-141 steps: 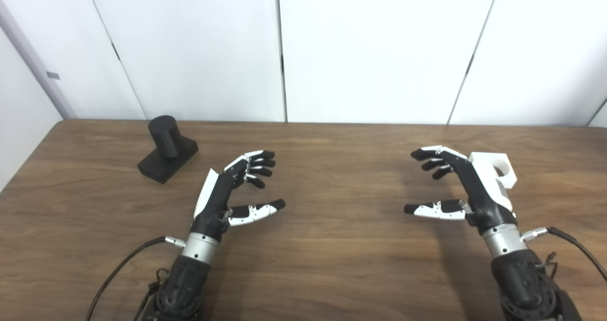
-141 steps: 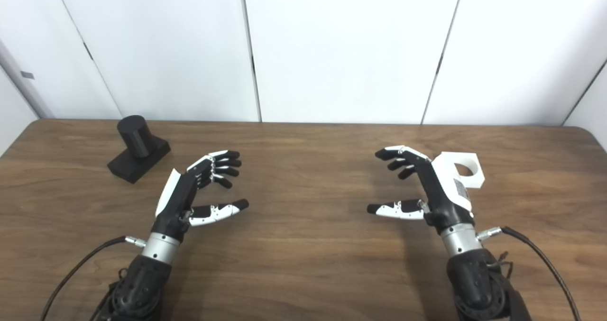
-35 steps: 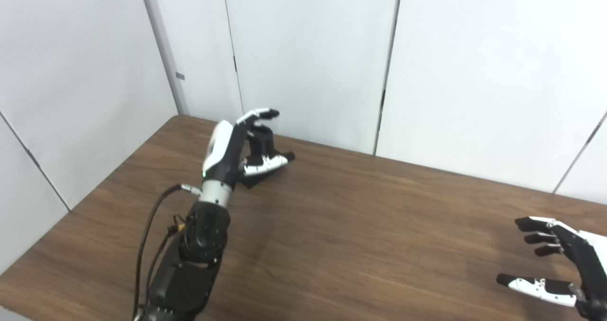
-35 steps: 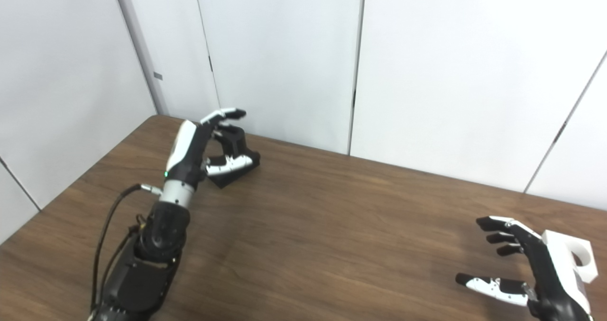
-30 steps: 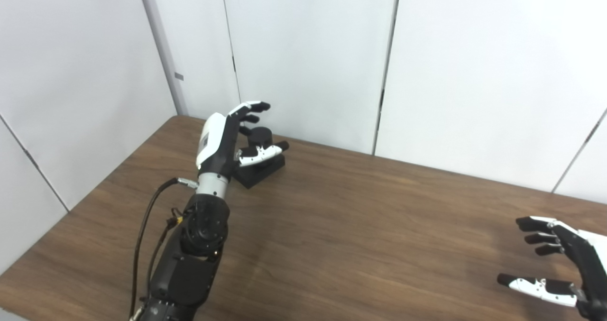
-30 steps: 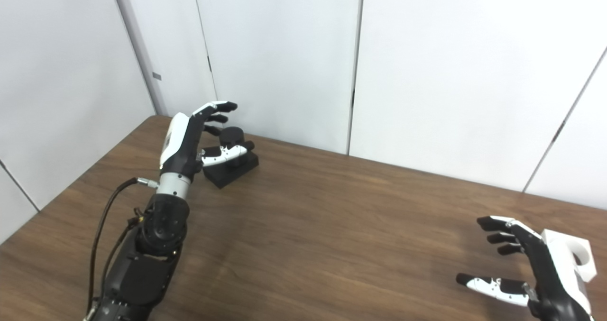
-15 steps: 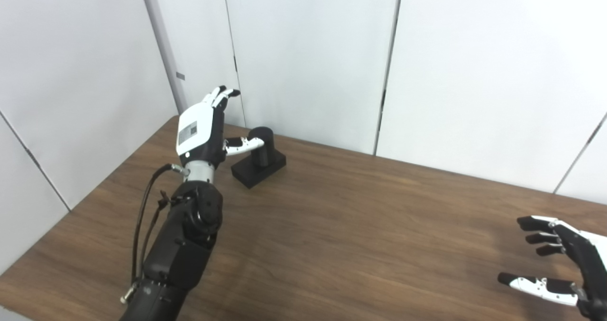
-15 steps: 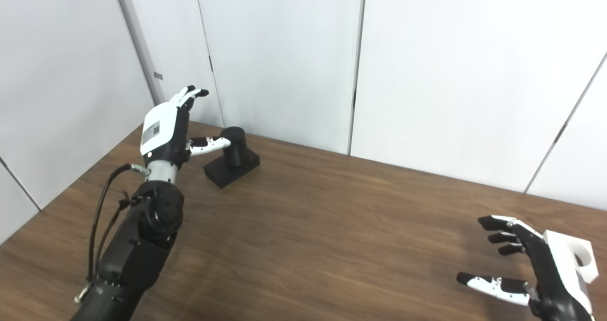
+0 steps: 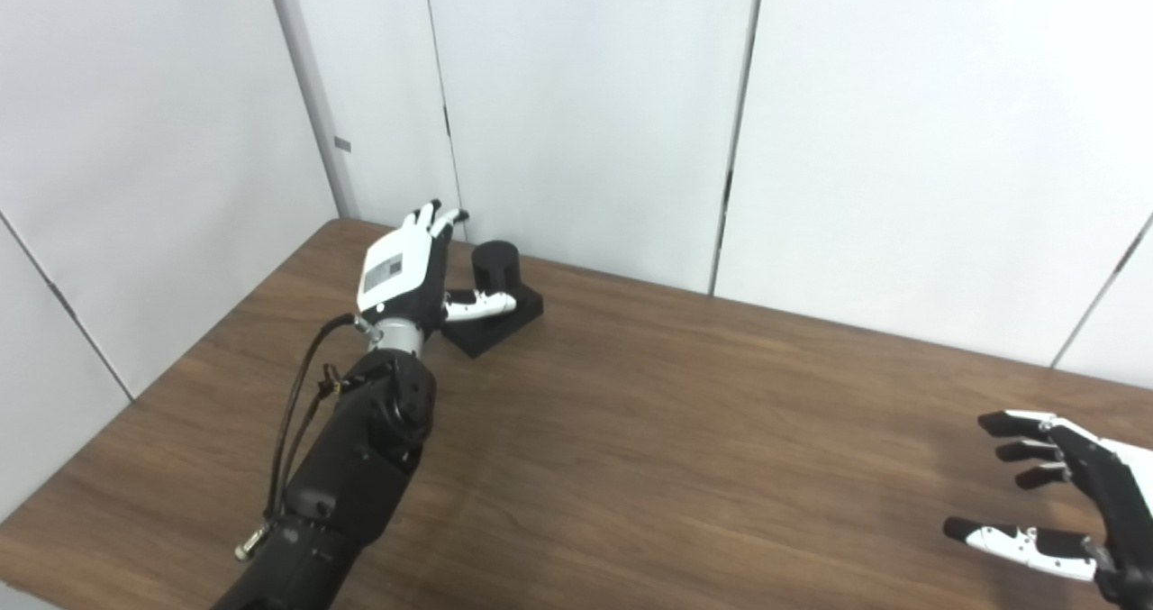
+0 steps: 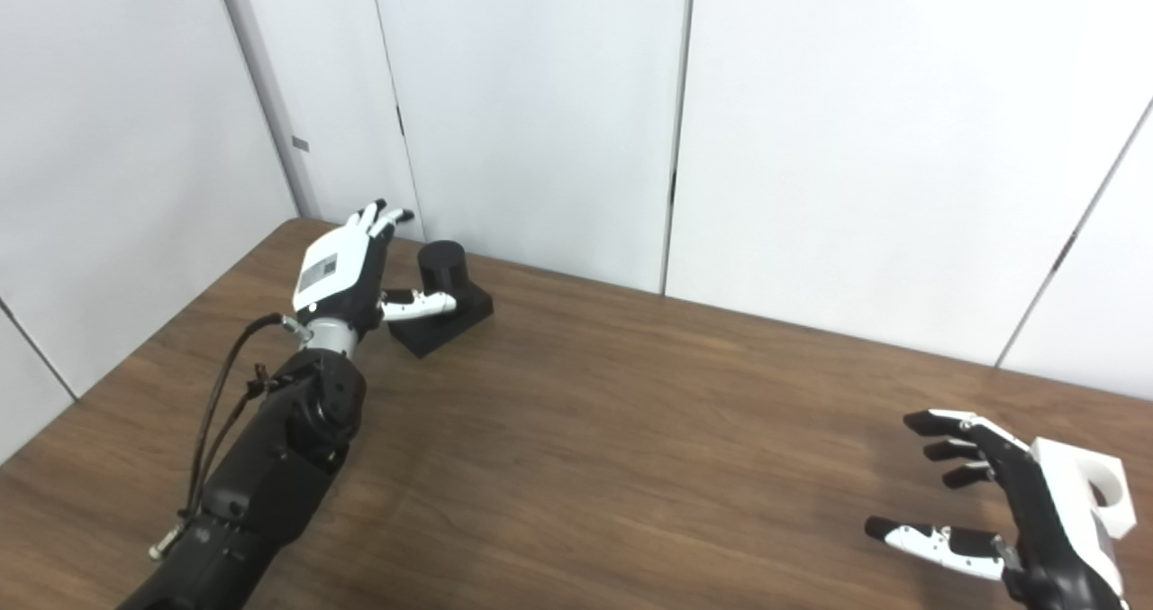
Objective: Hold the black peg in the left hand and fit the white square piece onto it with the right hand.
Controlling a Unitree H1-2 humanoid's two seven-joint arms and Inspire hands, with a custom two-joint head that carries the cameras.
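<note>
Reaching toward the far left corner of the tabletop (image 9: 630,430), the left hand (image 9: 403,268) sits just beside the black peg (image 9: 496,268), on the peg's left, with fingers spread upward and apart and nothing in its grasp. Its thumb lies across the front of the peg's base; whether it touches cannot be told. That open, back-of-hand-up pose reads as a hand lining up a wrap around the upright cylinder, since the peg must be held before anything can go on it.

The peg stands upright on its flat square base, close to the wall, which leaves the hand the near, left and right sides to approach from.

Well apart from the peg, at the near right, the right hand (image 10: 1009,502) hovers with fingers curled but separated, holding nothing. The white square piece (image 10: 1085,493) lies just behind that hand on the tabletop, its round hole showing at the far side. The right hand appears to be waiting there so that it can take the piece once the peg is secured.
</note>
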